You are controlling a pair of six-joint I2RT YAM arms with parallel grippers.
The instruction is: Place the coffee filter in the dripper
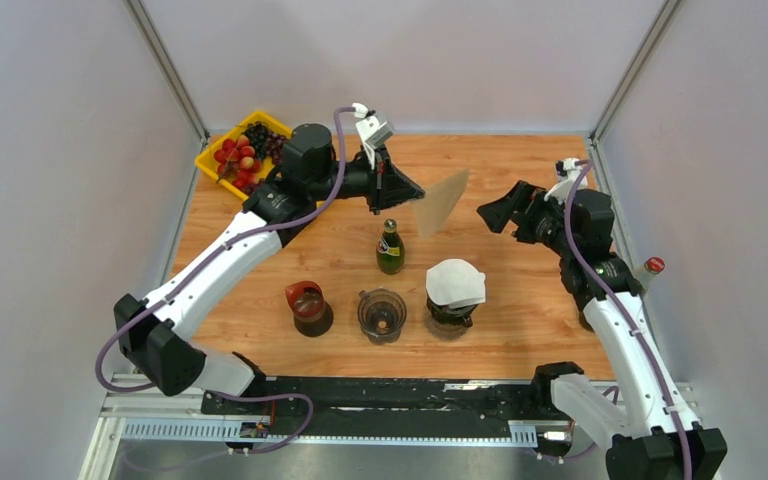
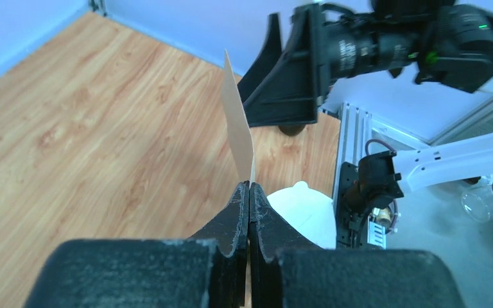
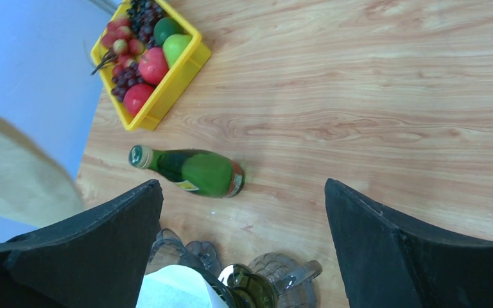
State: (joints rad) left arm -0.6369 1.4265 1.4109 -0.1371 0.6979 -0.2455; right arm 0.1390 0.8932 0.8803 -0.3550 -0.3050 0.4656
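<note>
Coffee filter point(image 1: 442, 203), fan-shaped only from overhead, clamped in left tool point(image 2: 249, 192); right tool point(image 3: 241, 189) apart.

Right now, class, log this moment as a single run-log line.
left gripper: shut on brown filter, aloft | right gripper: open, facing filter | glass dripper: empty, filter not yet placed

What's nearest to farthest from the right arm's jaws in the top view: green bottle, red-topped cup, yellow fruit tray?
1. The green bottle, mid-table.
2. The red-topped cup, front left.
3. The yellow fruit tray, far-left corner.
</note>
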